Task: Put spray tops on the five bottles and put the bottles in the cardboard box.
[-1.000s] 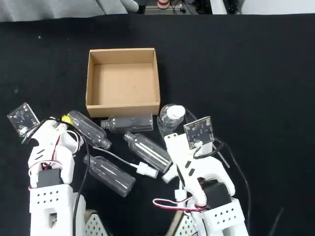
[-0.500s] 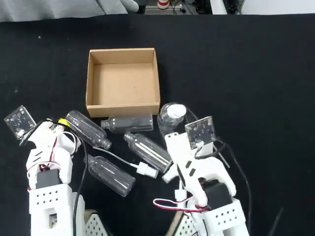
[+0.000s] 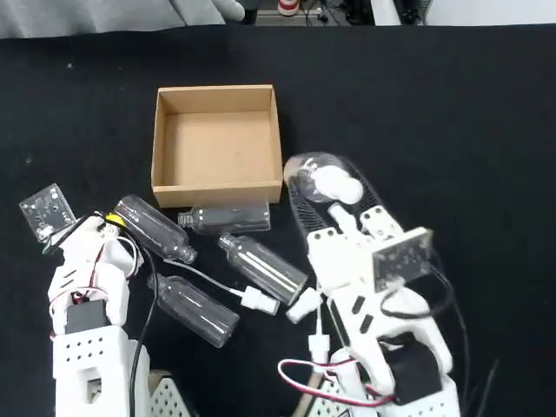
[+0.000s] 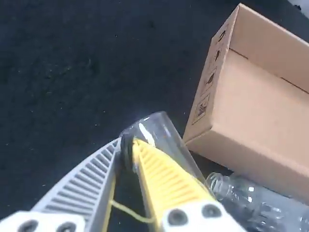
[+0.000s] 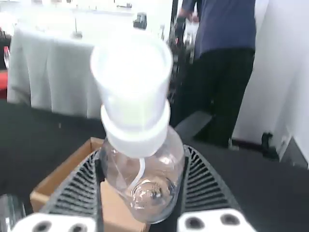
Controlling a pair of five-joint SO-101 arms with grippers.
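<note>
Clear plastic in the right fingers (image 5: 205, 186): clenched a spray-topped bottle (image 5: 137, 164) beside the cardboard box (image 3: 217, 187) corner. Pressed the left fingers (image 4: 161, 181) nearly together against a lying bottle (image 3: 156, 228). Found the box's printed symbols (image 4: 207, 94) unreadable.

- Left claw (image 4: 126, 145): one ribbed grey finger (image 4: 82, 181), one ribbed yellow finger (image 4: 161, 176), white bases with dark screw holes.
- Right claw (image 5: 142, 162): two black ribbed fingers (image 5: 77, 186), white bases.
- Left arm (image 3: 82, 300), right arm (image 3: 373, 321): white shells, red-and-white cables, a square circuit board (image 3: 45, 211) behind each claw.
</note>
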